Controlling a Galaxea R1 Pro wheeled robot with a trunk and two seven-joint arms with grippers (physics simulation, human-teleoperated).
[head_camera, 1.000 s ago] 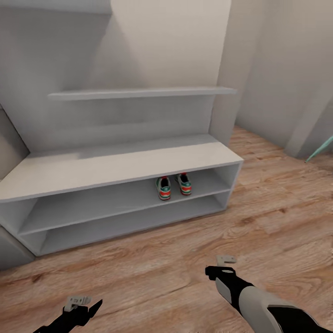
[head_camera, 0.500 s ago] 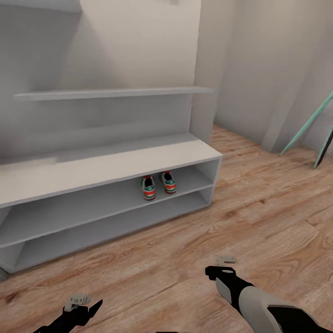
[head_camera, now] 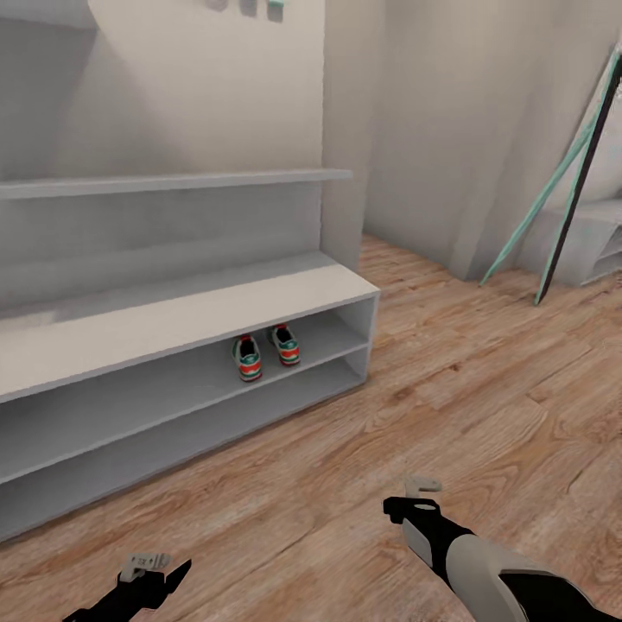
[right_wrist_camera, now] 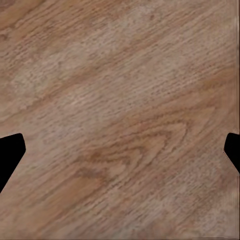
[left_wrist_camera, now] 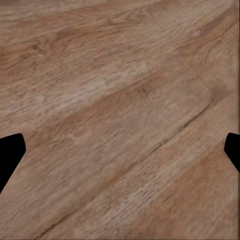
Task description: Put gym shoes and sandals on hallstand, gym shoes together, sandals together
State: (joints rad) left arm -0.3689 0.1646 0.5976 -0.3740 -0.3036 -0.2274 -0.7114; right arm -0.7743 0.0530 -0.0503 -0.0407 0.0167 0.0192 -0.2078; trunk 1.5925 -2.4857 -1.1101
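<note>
The two gym shoes point(head_camera: 266, 352) stand side by side, heels outward, on the upper shoe shelf of the light-grey hallstand point(head_camera: 173, 324), towards its right end. The sandals are out of view. In the head view my left gripper point(head_camera: 160, 570) and right gripper point(head_camera: 413, 497) hang low over the corridor floor point(head_camera: 363, 449), well short of the rack. Both are open and hold nothing. Each wrist view has dark fingertips point(left_wrist_camera: 10, 150) point(right_wrist_camera: 10, 150) far apart at the picture's sides, with bare planks between them.
A teal pole and a dark pole point(head_camera: 566, 194) lean against the wall at the far right, beside a low grey unit point(head_camera: 600, 242). A wall corner point(head_camera: 341, 155) stands just past the hallstand's right end. Open wood floor stretches to the right.
The camera has swung to the right, so the hallstand and shoes sit further left in the picture and the leaning poles have come into view. Both arms hold the same pose.
</note>
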